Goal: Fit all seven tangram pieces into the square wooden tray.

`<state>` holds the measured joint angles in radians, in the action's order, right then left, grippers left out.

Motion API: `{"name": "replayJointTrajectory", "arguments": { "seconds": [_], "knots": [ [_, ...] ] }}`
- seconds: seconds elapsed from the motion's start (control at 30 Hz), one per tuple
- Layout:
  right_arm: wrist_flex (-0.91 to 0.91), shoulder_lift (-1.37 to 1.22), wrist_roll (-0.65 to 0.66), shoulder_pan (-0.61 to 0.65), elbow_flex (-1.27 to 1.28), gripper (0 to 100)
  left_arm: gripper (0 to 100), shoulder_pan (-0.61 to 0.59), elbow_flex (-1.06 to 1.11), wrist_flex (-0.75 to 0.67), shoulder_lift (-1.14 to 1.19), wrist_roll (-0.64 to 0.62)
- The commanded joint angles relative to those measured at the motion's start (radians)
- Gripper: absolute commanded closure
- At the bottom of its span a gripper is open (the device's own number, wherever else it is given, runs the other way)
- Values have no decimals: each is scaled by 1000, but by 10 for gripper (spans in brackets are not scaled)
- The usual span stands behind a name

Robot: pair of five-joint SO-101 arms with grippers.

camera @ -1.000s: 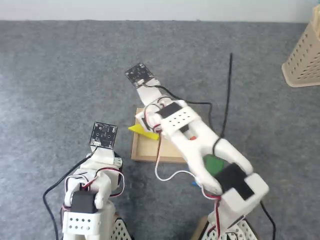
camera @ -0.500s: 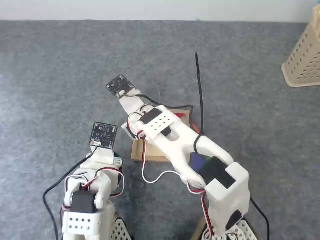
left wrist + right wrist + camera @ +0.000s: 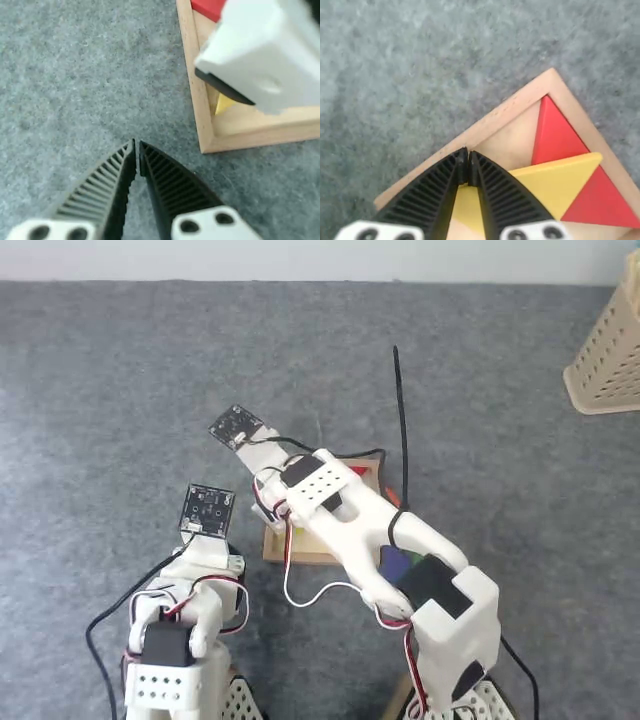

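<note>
Right wrist view puts my right gripper point(image 3: 468, 152) with its jaws pressed together, gripping nothing, tips by the rim midway along one side of the wooden tray point(image 3: 495, 117). Inside the tray, a yellow piece point(image 3: 555, 182) lies against a red triangle point(image 3: 552, 135). My left gripper point(image 3: 136, 145), jaws also together and empty, hangs above the grey carpet point(image 3: 75, 75) just left of the tray.

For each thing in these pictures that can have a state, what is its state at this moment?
left end effector: shut, empty, above the carpet beside a tray corner.
right end effector: shut, empty, above the tray near its rim.
tray: partly filled, some floor bare.
yellow piece: inside the tray, lying partly across the red piece.
red piece: inside the tray, in a corner, partly covered.
</note>
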<state>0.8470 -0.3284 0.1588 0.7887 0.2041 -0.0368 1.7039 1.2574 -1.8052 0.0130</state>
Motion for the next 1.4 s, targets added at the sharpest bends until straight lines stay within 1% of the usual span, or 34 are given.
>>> {"name": "replayJointTrajectory", "arguments": {
  "seconds": [0.0, 0.13, 0.23, 0.33, 0.37, 0.47, 0.57, 0.67, 0.83, 1.0, 1.2, 1.37],
  "knots": [
    [24, 111, 26, 8, -2, 992, 988, -5, -19, 6, -21, -6],
    [21, 248, 25, -5, 69, 992, 988, -5, -19, 6, -21, -6],
    [19, 358, 23, -47, 124, 992, 988, -5, -19, 6, -21, -6],
    [19, 438, 17, -128, 180, 992, 988, -5, -19, 6, -21, -6],
    [19, 450, 15, -166, 195, 992, 988, -5, -19, 6, -21, -6],
    [18, 433, -43, -277, 207, 992, 988, -5, -19, 6, -21, -6],
    [15, 372, -51, -326, 199, 992, 988, -5, -19, 6, -21, -6],
    [-12, 303, -51, -320, 195, 992, 988, -5, -19, 6, -21, -6],
    [-13, 220, 0, -243, 160, 992, 988, -5, -19, 6, -21, -6],
    [-24, 205, 6, -180, 149, 992, 988, -5, -19, 6, -21, -6],
    [-22, 196, 8, -173, 84, 992, 988, -5, -19, 6, -21, -6],
    [-42, 194, 72, -139, 80, 992, 988, -5, -19, 6, -21, -6]
  ]
}}
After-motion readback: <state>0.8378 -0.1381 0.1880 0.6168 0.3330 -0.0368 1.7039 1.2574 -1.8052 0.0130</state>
